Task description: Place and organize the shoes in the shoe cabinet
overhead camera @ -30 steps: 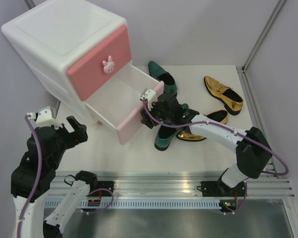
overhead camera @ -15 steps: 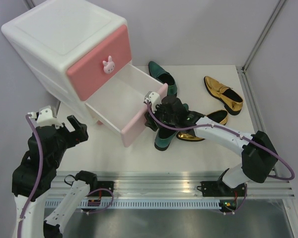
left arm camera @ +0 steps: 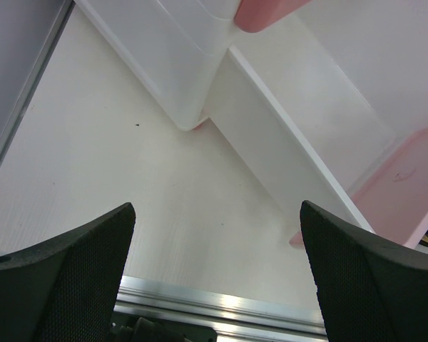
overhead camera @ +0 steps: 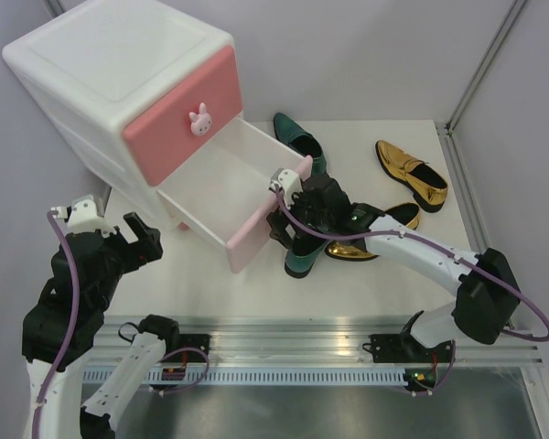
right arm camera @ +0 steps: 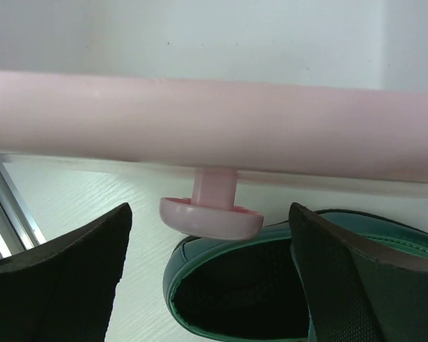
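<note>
The shoe cabinet (overhead camera: 119, 64) stands at the back left, its pale pink lower drawer (overhead camera: 256, 224) pulled open and nothing visible inside it. My right gripper (overhead camera: 282, 212) is open at the drawer front; in the right wrist view its fingers (right arm camera: 64, 285) stand either side of the pink knob (right arm camera: 212, 214) without touching it. One green shoe (overhead camera: 304, 254) lies just under it and also shows in the right wrist view (right arm camera: 271, 292). The other green shoe (overhead camera: 299, 142) lies behind the drawer. One gold shoe (overhead camera: 412, 172) lies at the right and another (overhead camera: 384, 224) partly under my right arm. My left gripper (overhead camera: 128, 240) is open and empty.
The upper drawer (overhead camera: 178, 114) with its bunny knob is shut. The left wrist view shows bare table, the drawer's white side wall (left arm camera: 285, 142) and the aluminium rail (left arm camera: 221, 310) at the near edge. A metal frame post (overhead camera: 480, 73) stands at the back right.
The lower drawer has slid a little further out towards the front right, and my right gripper moved with its front. The left arm has not moved.
</note>
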`<state>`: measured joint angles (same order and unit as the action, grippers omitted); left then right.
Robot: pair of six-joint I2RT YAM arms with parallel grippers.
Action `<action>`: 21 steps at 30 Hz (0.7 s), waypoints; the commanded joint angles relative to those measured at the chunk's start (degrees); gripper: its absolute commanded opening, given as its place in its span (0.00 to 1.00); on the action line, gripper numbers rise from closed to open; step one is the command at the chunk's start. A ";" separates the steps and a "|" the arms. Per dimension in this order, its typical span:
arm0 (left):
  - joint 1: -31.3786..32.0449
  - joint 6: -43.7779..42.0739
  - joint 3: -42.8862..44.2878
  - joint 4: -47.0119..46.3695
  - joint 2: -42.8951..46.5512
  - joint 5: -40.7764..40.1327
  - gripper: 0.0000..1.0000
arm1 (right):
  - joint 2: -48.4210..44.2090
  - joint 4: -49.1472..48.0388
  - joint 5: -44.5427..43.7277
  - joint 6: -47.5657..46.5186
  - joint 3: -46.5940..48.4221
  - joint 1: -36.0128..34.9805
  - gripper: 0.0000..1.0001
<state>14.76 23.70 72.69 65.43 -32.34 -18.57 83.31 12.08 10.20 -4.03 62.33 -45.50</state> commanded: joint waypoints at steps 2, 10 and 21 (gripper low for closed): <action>0.18 -0.50 0.53 -2.23 -0.44 -0.15 1.00 | -2.45 2.68 -0.09 -0.54 5.70 0.32 0.97; 0.18 -1.38 2.11 -2.67 -1.59 -0.07 1.00 | -4.65 8.83 -1.49 0.78 15.43 1.55 0.97; 0.18 -2.52 2.64 -3.12 -3.43 0.20 1.00 | -0.87 17.19 -4.04 6.31 34.52 15.67 0.95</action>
<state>14.76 23.11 74.56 64.29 -34.50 -18.37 81.14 26.22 6.87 -1.21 93.21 -34.26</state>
